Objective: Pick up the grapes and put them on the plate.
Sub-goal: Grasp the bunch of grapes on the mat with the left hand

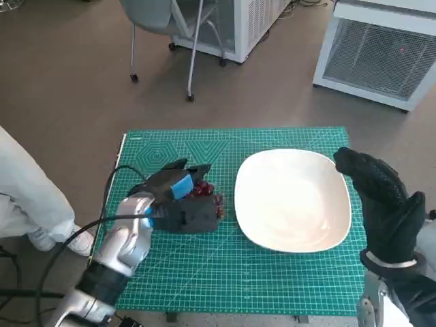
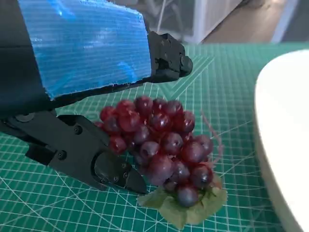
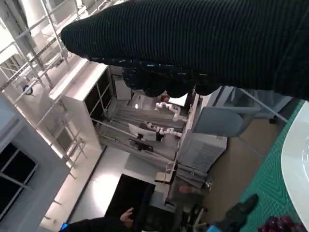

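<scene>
the left hand (image 1: 178,197) has its fingers open at the bunch of red grapes (image 2: 161,145) on the green cutting mat (image 1: 204,272), beside the white plate (image 1: 293,199); the right hand (image 1: 381,201) hangs released, holding nothing.

Quick count: one bunch of grapes (image 1: 204,194) and one white plate (image 1: 293,201), both on one green cutting mat (image 1: 272,286) on the counter. Two hands around the mat: left hand (image 1: 178,201), right hand (image 1: 385,204). One chair (image 1: 170,20) beyond the mat.

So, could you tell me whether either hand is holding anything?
The left hand is open at the grapes, not holding them. The right hand holds nothing.
</scene>
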`<state>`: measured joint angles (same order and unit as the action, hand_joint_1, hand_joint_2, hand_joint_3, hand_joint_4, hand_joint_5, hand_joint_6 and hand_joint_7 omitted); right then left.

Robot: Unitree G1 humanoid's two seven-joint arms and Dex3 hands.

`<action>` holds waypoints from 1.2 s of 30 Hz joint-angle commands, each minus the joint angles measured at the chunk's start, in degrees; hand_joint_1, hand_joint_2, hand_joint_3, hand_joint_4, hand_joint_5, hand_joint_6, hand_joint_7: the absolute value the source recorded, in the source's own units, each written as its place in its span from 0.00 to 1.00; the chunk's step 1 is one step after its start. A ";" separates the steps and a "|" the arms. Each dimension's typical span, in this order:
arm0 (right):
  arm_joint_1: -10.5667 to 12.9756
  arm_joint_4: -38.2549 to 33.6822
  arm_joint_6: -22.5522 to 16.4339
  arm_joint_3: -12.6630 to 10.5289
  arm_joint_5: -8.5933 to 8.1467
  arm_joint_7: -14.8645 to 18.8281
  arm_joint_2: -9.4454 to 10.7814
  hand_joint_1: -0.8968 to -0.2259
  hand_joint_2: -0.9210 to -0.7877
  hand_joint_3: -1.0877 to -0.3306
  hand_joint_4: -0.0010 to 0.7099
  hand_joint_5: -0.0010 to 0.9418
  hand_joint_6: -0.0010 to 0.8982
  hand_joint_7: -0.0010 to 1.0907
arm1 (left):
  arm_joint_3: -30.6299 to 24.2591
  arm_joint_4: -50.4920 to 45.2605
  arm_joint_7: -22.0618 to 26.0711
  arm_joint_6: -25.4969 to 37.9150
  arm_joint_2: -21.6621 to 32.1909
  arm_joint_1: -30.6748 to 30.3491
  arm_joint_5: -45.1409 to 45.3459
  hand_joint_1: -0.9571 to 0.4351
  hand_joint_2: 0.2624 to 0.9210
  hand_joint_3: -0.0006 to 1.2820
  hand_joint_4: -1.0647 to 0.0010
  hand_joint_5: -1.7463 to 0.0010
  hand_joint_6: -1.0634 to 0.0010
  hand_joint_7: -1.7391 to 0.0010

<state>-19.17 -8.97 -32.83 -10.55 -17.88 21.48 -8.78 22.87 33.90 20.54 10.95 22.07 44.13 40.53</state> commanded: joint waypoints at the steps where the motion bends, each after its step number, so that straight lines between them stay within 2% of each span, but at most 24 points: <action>1: 1.49 0.00 0.80 -0.10 -0.28 -0.08 -0.09 0.60 0.00 0.76 0.80 0.00 0.23 0.58 | 1.29 5.73 -1.54 -0.03 -1.08 2.76 0.29 0.60 0.72 0.00 0.92 1.00 0.73 0.99; 9: 1.75 0.19 0.88 -0.35 -0.12 -0.17 -0.23 0.60 0.00 0.76 0.80 0.00 0.23 0.58 | 2.66 11.99 -3.38 -1.11 -2.41 4.96 -0.30 0.60 0.74 0.01 0.91 1.00 0.72 0.99; 24: 2.34 1.26 1.58 -0.48 -0.03 -0.41 -0.20 0.60 0.00 0.75 0.80 0.00 0.23 0.58 | 3.55 15.91 -5.64 -3.44 -2.79 6.21 -0.97 0.61 0.77 0.01 0.87 0.99 0.70 0.99; 27: 2.32 1.19 1.57 -0.46 0.14 -0.52 -0.15 0.60 0.00 0.76 0.80 0.00 0.23 0.58 | 3.46 16.89 -6.62 -4.09 -2.85 6.51 -1.19 0.66 0.81 0.01 0.82 0.99 0.64 0.98; 30: 2.33 1.22 1.59 -0.40 0.26 -0.64 -0.10 0.60 0.00 0.76 0.80 0.00 0.23 0.58 | 3.74 17.82 -8.46 -5.04 -2.87 6.65 -0.89 0.71 0.85 0.02 0.74 0.99 0.54 0.98; 32: 2.35 1.28 1.63 -0.35 0.34 -0.73 -0.08 0.60 0.00 0.76 0.80 0.00 0.23 0.58 | 4.19 18.34 -10.70 -5.98 -2.77 6.50 -0.21 0.79 0.90 0.05 0.63 0.79 0.42 0.96; 33: 2.35 1.27 1.65 -0.34 0.37 -0.77 -0.08 0.60 0.00 0.76 0.80 0.00 0.23 0.58 | 4.49 18.53 -11.89 -6.47 -2.69 6.38 0.20 0.80 0.92 0.06 0.57 0.66 0.39 0.90; 34: 2.35 1.27 1.66 -0.33 0.39 -0.81 -0.08 0.60 0.00 0.76 0.80 0.00 0.23 0.58 | 4.86 18.74 -13.01 -6.95 -2.58 6.28 0.66 0.81 0.95 0.08 0.52 0.51 0.37 0.79; 36: 2.36 1.28 1.67 -0.32 0.43 -0.86 -0.09 0.60 0.00 0.76 0.80 0.00 0.23 0.58 | 5.70 19.21 -14.93 -7.82 -2.34 6.19 1.58 0.75 0.97 0.09 0.49 0.38 0.41 0.54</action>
<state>-18.06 -7.63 -32.15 -11.00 -17.79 21.10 -8.83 27.29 52.07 8.26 4.59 19.55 49.75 40.68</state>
